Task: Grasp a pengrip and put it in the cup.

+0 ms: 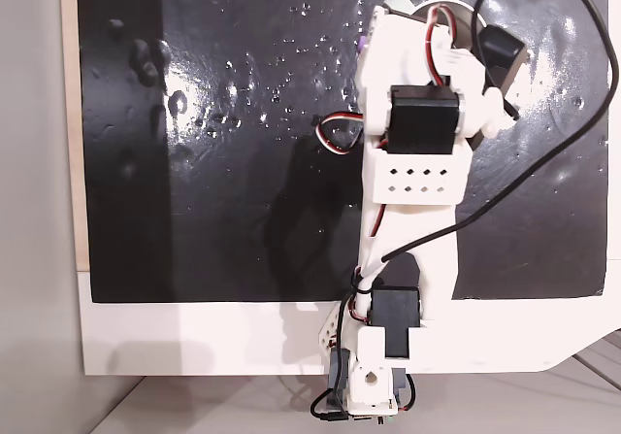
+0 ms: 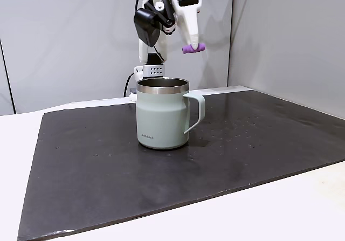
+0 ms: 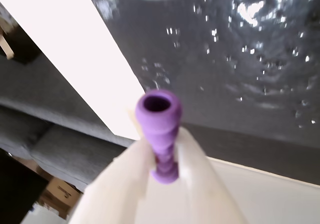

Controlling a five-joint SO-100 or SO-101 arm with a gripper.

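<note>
Because it must drop into the mug (image 2: 161, 114) at frame centre, the pengrip (image 2: 193, 48) hangs pinched crosswise in the closed end effector (image 2: 192, 46), upper centre, just right of the rim.

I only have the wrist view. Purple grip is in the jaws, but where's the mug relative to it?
Observer: In a fixed view the pengrip hangs well above the cup, roughly over the handle side, right of the cup's centre in that view.
Operator: Is the cup upright?
Observer: Yes, it stands upright on the black mat, handle pointing right in that view.
Operator: How's the grip oriented?
Observer: Roughly horizontal there, pinched across its length by the gripper, with an end sticking out to the right.
Operator: Anything inside the cup?
Observer: Can't tell; only the inner steel wall near the rim shows.
</note>
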